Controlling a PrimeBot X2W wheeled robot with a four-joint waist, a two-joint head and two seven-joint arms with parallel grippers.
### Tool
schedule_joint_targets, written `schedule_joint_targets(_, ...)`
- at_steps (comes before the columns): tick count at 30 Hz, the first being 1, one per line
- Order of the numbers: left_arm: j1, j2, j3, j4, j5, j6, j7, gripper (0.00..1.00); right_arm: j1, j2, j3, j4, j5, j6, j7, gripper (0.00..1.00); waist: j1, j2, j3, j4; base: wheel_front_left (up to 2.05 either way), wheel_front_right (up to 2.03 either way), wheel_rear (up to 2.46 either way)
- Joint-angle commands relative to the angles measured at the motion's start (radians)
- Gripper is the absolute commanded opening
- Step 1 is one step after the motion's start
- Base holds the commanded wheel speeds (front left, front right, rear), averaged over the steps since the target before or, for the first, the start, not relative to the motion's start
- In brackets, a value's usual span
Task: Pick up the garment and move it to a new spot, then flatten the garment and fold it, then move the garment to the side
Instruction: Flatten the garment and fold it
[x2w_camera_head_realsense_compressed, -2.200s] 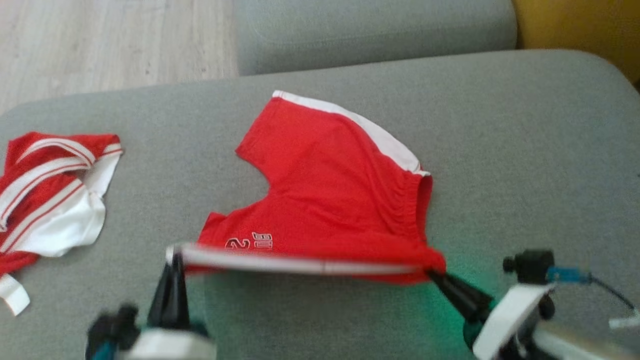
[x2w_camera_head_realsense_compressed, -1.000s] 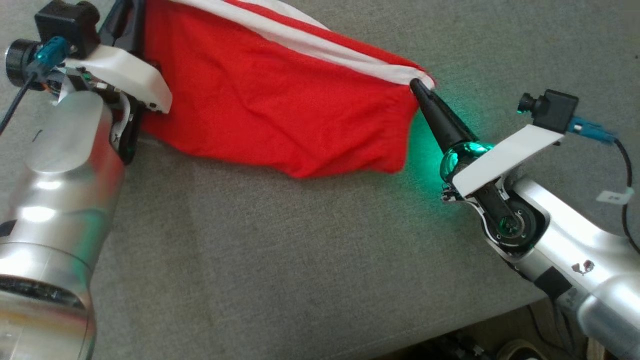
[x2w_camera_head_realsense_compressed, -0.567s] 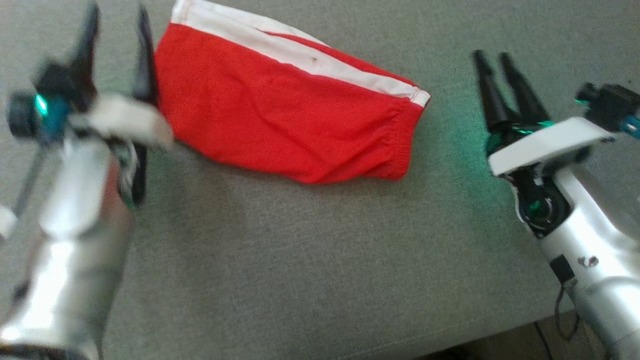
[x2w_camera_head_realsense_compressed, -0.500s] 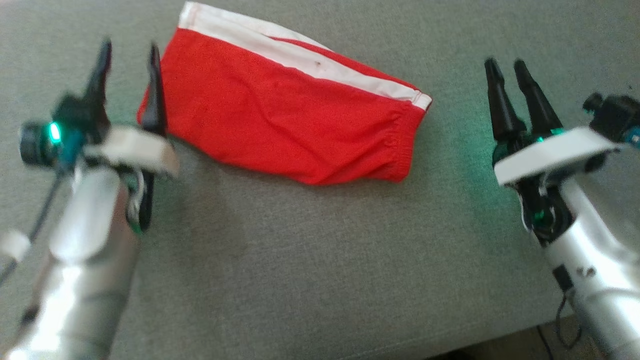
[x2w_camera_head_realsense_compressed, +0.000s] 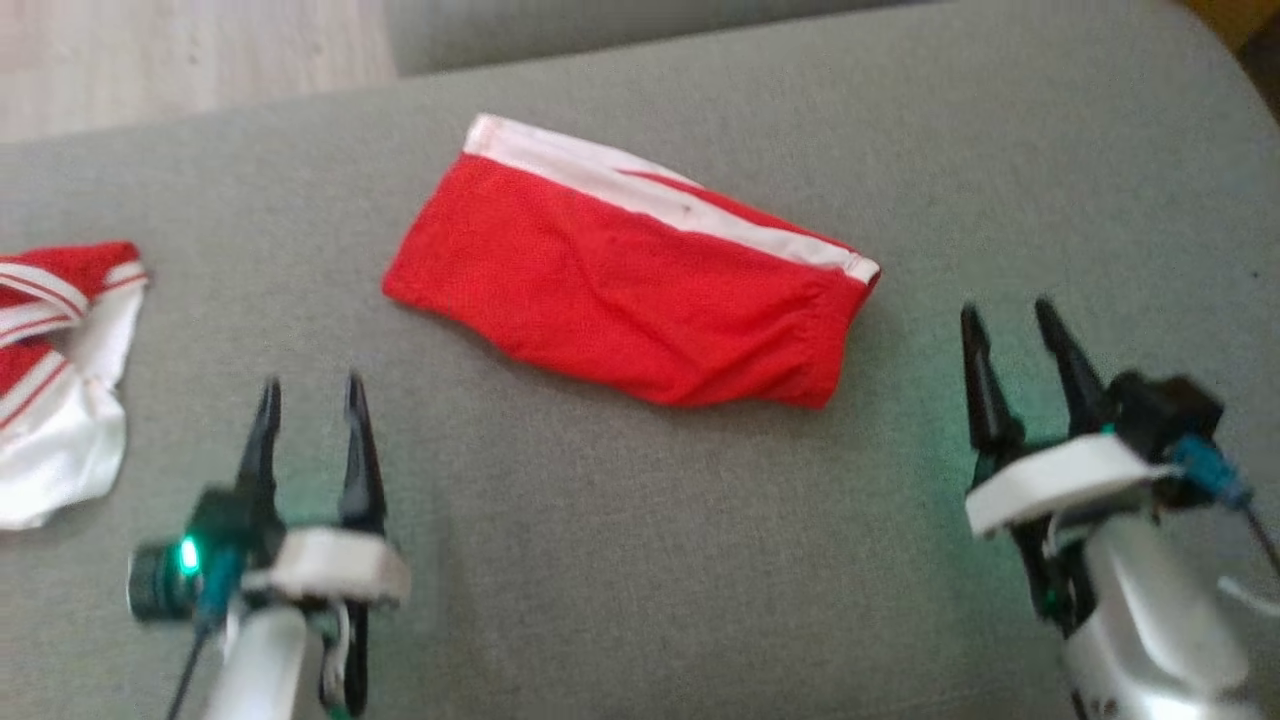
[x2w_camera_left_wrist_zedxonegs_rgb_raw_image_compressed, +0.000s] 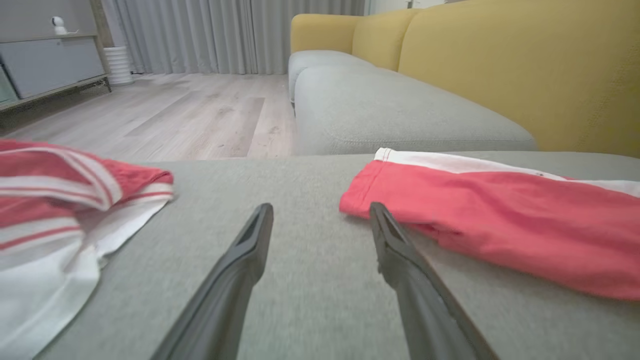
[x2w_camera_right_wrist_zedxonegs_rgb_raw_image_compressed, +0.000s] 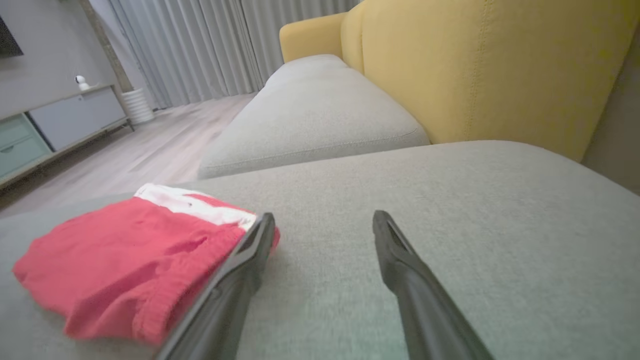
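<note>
red folded garment (x2w_camera_head_realsense_compressed: 620, 300), lying on grey cushion (x2w_camera_head_realsense_compressed: 620, 570)

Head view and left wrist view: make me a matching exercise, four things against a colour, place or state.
1. red shorts
2. striped garment
3. floor
4. sofa backrest

A. pale wood
B. yellow
C. folded, lying mid-way across the grey cushion
D. bunched up at the cushion's left side

Pairs: 1-C, 2-D, 3-A, 4-B
</note>
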Motion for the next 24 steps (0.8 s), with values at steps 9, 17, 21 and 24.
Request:
schedule_joint_targets(9, 0.191, -0.054, 0.129, -0.104, 0.025, -0.011, -0.005, 1.00, 0.132, 0.063, -0.056, -0.034, -0.149, -0.001, -0.011, 1.00, 0.0003, 0.0000, -0.119, 0.040, 0.00, 0.00, 0.00)
schedule_joint_targets(17, 0.127, -0.059, 0.137, -0.080, 0.045, -0.065, -0.005, 1.00, 0.125, 0.076, -0.048, -0.037, -0.163, -0.001, -0.011, 1.00, 0.0003, 0.0000, -0.069, 0.027, 0.00, 0.00, 0.00)
schedule_joint_targets(21, -0.010, -0.059, 0.125, -0.033, 0.055, -0.091, -0.005, 1.00, 0.088, 0.075, -0.043, -0.051, -0.150, -0.001, -0.011, 1.00, 0.0003, 0.0000, 0.004, 0.012, 0.00, 0.00, 0.00)
schedule_joint_targets(24, -0.148, -0.053, 0.101, 0.057, 0.075, -0.114, -0.005, 1.00, 0.047, 0.071, -0.032, -0.070, -0.133, -0.001, -0.011, 1.00, 0.0003, 0.0000, 0.070, -0.006, 0.00, 0.00, 0.00)
